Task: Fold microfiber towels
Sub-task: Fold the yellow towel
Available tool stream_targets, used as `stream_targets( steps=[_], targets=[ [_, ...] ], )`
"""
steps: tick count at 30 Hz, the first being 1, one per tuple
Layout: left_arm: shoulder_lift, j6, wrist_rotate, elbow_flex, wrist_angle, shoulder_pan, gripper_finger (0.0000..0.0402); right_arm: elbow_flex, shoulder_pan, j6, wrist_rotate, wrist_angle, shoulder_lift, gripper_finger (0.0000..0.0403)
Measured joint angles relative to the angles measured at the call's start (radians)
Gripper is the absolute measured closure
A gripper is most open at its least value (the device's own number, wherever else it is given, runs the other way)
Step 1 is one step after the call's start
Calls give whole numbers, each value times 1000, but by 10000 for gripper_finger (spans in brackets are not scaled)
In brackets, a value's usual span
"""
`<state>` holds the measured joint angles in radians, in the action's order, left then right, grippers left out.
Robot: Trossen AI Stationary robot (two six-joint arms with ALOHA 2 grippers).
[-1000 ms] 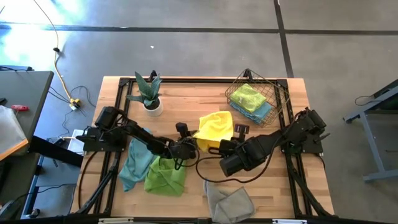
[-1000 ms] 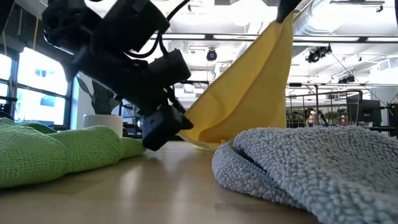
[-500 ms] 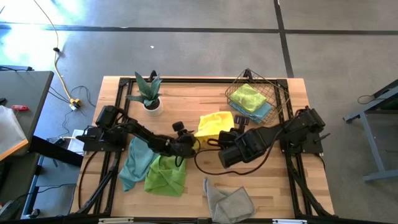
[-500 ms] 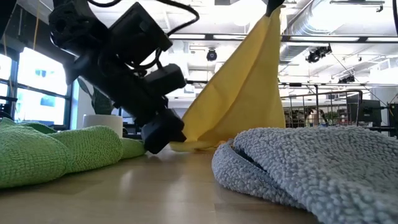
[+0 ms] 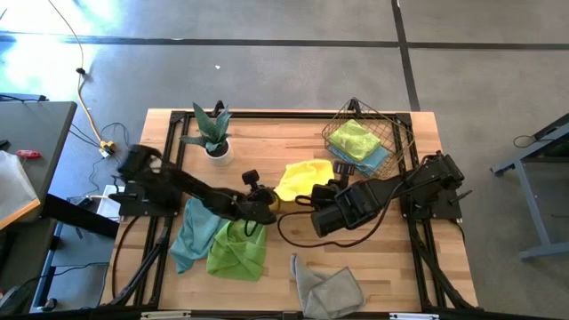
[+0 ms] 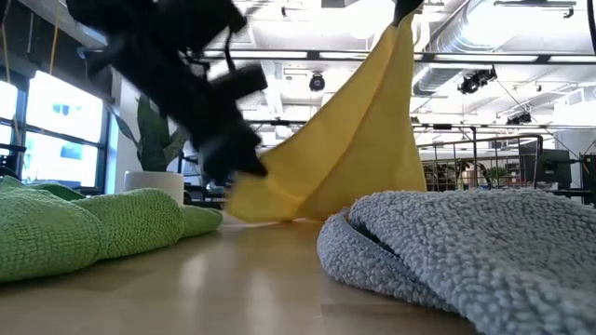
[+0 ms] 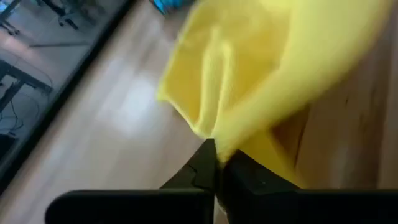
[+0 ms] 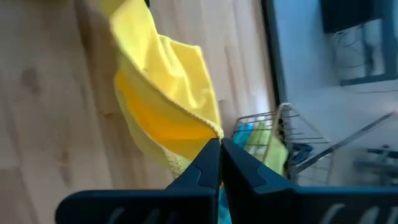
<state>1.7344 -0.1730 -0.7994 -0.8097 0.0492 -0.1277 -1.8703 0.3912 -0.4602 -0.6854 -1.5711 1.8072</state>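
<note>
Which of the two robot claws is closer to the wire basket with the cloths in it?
The right gripper. It holds the yellow towel just toward the table's middle from the wire basket. The left gripper, pinching the towel's other edge, is farther off.

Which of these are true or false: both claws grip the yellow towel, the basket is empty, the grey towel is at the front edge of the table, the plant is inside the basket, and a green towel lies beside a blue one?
1. Both the left claw and the right claw are shut on the yellow towel. True.
2. The wire basket is empty. False: it holds a green and a blue towel.
3. The grey towel lies near the table's front edge. True.
4. The potted plant stands inside the basket. False: it stands on the table, well apart from it.
5. A green towel lies beside a blue towel. True.
</note>
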Motion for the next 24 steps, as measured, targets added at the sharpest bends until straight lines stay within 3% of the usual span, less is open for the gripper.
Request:
stream_targets(
  steps=[6,13,19,24],
  targets=[
    [-286,3,14,2,-247,-11,400,1,-15,71,-101,6,-2,403],
    [-548,1,92,1,-398,-11,400,1,-50,197,-162,57,-3,403],
    [-623,2,130,1,-397,-11,401,19,-53,177,-233,123,-90,403],
    [-622,8,180,1,-397,-11,401,212,-42,162,-219,341,-225,403]
  ],
)
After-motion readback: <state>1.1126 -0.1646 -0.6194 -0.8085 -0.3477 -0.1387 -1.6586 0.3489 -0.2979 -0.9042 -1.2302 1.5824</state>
